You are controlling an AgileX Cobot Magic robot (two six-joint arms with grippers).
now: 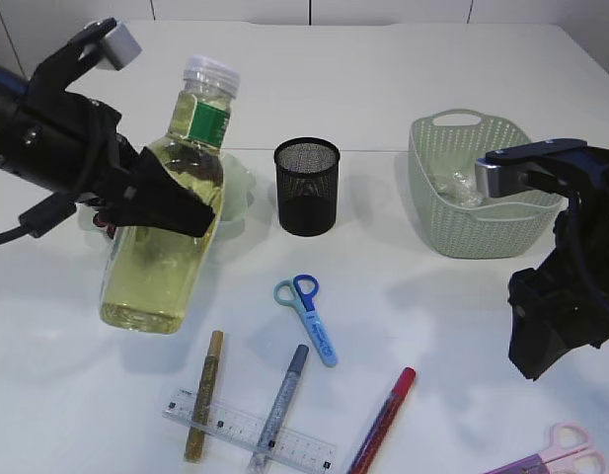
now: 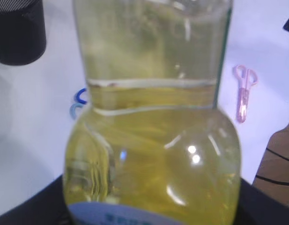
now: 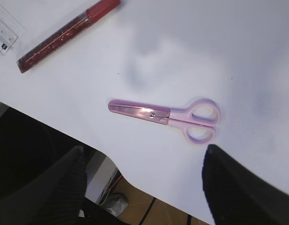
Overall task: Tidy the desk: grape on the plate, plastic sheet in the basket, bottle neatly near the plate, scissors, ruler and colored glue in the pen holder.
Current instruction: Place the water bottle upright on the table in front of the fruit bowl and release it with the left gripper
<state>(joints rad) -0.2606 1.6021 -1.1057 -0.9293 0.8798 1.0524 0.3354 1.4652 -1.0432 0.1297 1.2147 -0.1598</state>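
**Inspector A:** Starting at the left. The left gripper (image 1: 171, 202) is clamped around the body of the bottle (image 1: 171, 212), which hangs tilted and clear of the table (image 1: 482, 326), in front of the pale green plate (image 1: 240, 193). In my judgement the step in hand is placing the bottle near that plate.

**Inspector B:** Agreed. The next move calls for righting the bottle and setting it down beside the plate, clear of the pen holder (image 1: 306, 186). Further right?

**Inspector A:** Blue scissors (image 1: 309, 316), ruler (image 1: 250, 432) and glue sticks (image 1: 203, 395) lie loose on the table. The basket (image 1: 482, 188) holds what looks like the plastic sheet.

**Inspector B:** And the right gripper (image 3: 144, 187)?

**Inspector A:** Jaws wide, nothing between them, hovering well above the pink scissors (image 3: 165, 117) near the table edge.
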